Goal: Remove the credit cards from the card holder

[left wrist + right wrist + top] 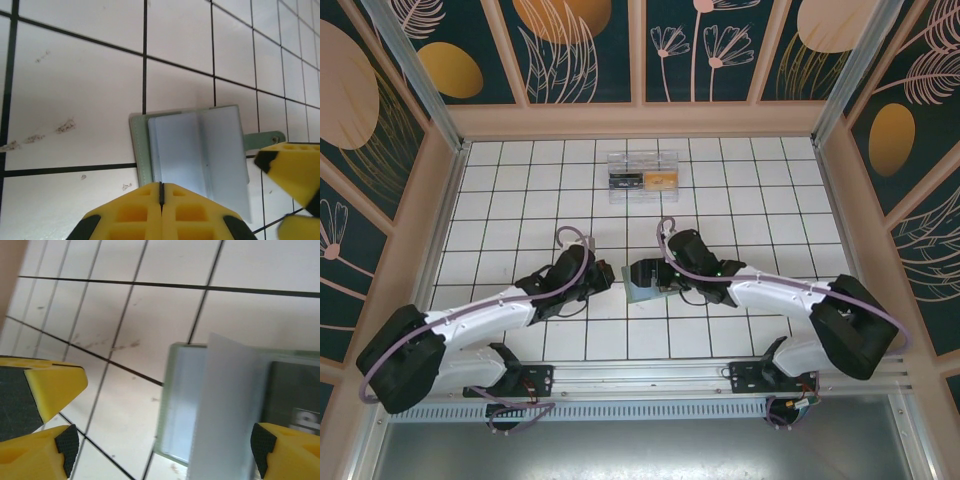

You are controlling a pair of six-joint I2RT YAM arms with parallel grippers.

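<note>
The card holder [642, 291] lies open on the white tiles between my two grippers, with its blue-grey inside [200, 150] facing up. One flap [225, 410] stands raised. Beside that flap a black credit card [290, 390] shows inside the holder. My left gripper [608, 275] is shut, and its yellow tips [161, 192] hover above the tiles to the left of the holder, clear of it. My right gripper [642, 272] is open, its fingers [67, 450] spread to either side of the holder and the raised flap.
A clear plastic box [642, 172] stands on the far tiles, holding a black card [625, 182] and a tan card [660, 181]. Wooden walls surround the tiled floor. A metal rail [640, 375] runs along the near edge by the arm bases.
</note>
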